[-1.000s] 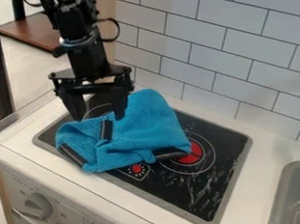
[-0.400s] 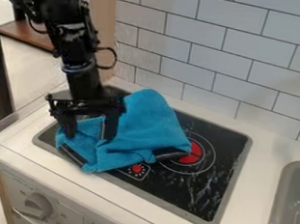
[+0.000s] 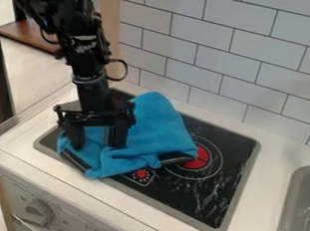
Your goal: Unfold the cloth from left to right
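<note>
1 gripper (image 3: pixel 98 146), fingers apart, over 1 blue cloth (image 3: pixel 155 132), on stovetop (image 3: pixel 189 194)

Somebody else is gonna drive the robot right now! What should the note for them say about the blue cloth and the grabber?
Gripper: open, fingers apart, down at the cloth's left part; whether it touches is hard to tell.
Cloth: folded and rumpled on the left part of the stovetop, beside the red ring.
Done: gripper is at the cloth; no unfolding to see.
Left: probably pinch the top layer, spread it rightward, let go.
</note>
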You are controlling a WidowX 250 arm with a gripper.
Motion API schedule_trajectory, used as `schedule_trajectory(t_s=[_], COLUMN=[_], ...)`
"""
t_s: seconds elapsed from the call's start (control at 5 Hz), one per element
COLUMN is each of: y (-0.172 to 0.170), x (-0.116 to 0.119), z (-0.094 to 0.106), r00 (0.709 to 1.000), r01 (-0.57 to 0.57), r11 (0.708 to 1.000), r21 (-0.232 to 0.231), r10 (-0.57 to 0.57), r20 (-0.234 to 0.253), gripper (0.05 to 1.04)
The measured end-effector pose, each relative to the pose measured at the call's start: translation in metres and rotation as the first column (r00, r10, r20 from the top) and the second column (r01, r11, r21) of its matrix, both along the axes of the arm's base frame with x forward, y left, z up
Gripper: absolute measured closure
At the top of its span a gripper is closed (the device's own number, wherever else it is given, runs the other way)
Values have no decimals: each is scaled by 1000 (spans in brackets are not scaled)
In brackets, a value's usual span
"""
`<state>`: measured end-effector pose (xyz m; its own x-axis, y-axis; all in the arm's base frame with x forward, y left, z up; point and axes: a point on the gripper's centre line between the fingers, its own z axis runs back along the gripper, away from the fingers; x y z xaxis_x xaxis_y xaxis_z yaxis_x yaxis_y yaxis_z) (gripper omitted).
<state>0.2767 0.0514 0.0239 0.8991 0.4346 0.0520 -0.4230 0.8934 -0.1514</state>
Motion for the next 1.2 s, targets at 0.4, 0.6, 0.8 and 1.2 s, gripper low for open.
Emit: schedule_trajectory(t_s=[0.4,0.6,0.8,1.2], y=[-10,-10,-11,-9], x=[3,4,4,5], z=[0,0,1,1], r00=[999,1000,999,1000], r01=[32,31,32,19], r11=[999,1000,999,1000], r21=[8,7,4,11], r10=[-32,-31,-32,-19], r20=[7,7,9,15], gripper=[84,84,150,748])
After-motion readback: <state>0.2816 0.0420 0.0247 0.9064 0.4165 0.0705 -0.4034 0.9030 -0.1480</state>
